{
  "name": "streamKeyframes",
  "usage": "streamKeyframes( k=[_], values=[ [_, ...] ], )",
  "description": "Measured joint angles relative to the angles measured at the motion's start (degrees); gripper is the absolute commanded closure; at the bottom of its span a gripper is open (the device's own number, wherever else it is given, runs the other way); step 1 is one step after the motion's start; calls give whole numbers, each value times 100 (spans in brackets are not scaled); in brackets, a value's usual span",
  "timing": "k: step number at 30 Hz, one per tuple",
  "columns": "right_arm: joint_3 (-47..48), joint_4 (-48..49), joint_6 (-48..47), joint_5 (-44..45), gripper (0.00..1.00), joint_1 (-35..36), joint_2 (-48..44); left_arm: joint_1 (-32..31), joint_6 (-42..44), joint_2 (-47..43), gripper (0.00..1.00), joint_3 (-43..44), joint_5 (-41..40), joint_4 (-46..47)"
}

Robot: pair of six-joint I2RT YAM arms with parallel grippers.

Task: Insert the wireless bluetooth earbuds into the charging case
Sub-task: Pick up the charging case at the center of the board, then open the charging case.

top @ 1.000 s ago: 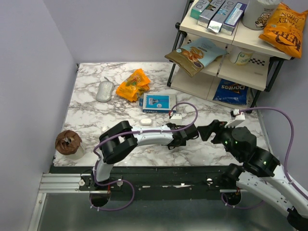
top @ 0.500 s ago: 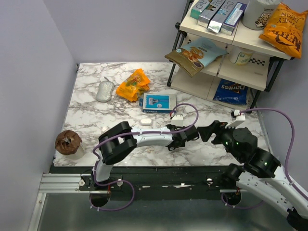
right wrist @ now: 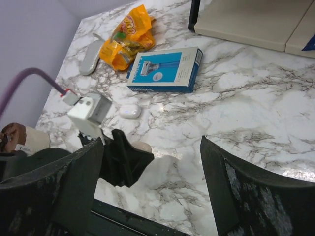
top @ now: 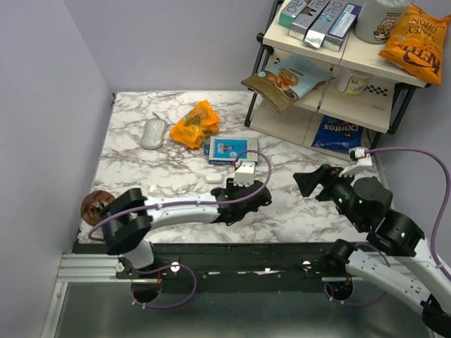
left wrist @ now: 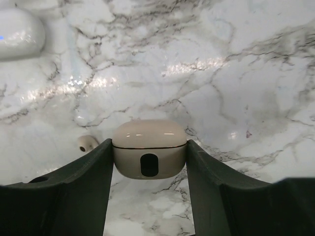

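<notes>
In the left wrist view my left gripper (left wrist: 149, 147) is shut on a cream-beige charging case (left wrist: 149, 147) with a closed lid seam and a dark oval spot; it is held just above the marble. One tiny cream-beige earbud (left wrist: 87, 143) lies just left of it, by the left finger. A glossy white pill-shaped case (top: 213, 179) with a blue light lies farther back; it also shows in the left wrist view (left wrist: 19, 32). The right wrist view shows the beige case (right wrist: 142, 146) at my left gripper (right wrist: 129, 158). My right gripper (top: 306, 184) is open and empty, above the table to the right.
A grey-white mouse (top: 153, 133), an orange snack bag (top: 196, 123) and a blue-and-white flat box (top: 229, 149) lie at the back. A beige canister with a brown paper lining sits at the front left edge. A shelf rack (top: 331, 77) with snacks stands at the back right.
My left arm has lifted its gripper a little, still over the middle of the table. The right gripper has drawn back slightly to the right.
</notes>
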Motion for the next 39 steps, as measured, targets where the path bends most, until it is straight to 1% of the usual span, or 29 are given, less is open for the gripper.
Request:
streamKeyframes(
  k=[3, 7, 9, 11, 14, 17, 18, 20, 23, 27, 33, 39],
  values=[
    [162, 33, -63, -4, 12, 0, 201, 17, 448, -800, 100, -636, -74, 636],
    [190, 133, -254, -160, 15, 0, 549, 116, 1467, -2022, 100, -1779, 72, 1888],
    [188, 243, -409, -363, 16, 0, 719, 164, 1926, -2474, 100, -2210, 197, 2422],
    [179, 398, -551, -581, 16, 0, 811, 188, 2575, -2896, 100, -2684, 503, 3193],
    [179, 595, -717, -905, 16, 0, 942, 188, 3574, -3491, 100, -3606, 1084, 4603],
    [267, 643, -907, -1346, 16, 0, 1156, 188, 4540, -3779, 100, -4419, 1622, 5941],
    [304, 662, -962, -1491, 16, 0, 1246, 188, 4804, -3818, 100, -4583, 1757, 6220],
    [369, 673, -1069, -1773, 16, 0, 1412, 188, 5366, -3838, 100, -4776, 2017, 6662],
    [431, 656, -1250, -2402, 15, 0, 1733, 188, 6067, -3799, 100, -4800, 2367, 7169],
    [503, 575, -1482, -3067, 12, 0, 2151, 188, 6708, -3521, 100, -4798, 2553, 7790],
    [557, 553, -1602, -3565, 11, 0, 2341, 188, 7213, -3263, 100, -4789, 2603, 8140],
    [955, 612, -1652, -3838, 12, 0, 2743, 188, 7396, -3257, 100, -4750, 2603, 8238]
  ],
)
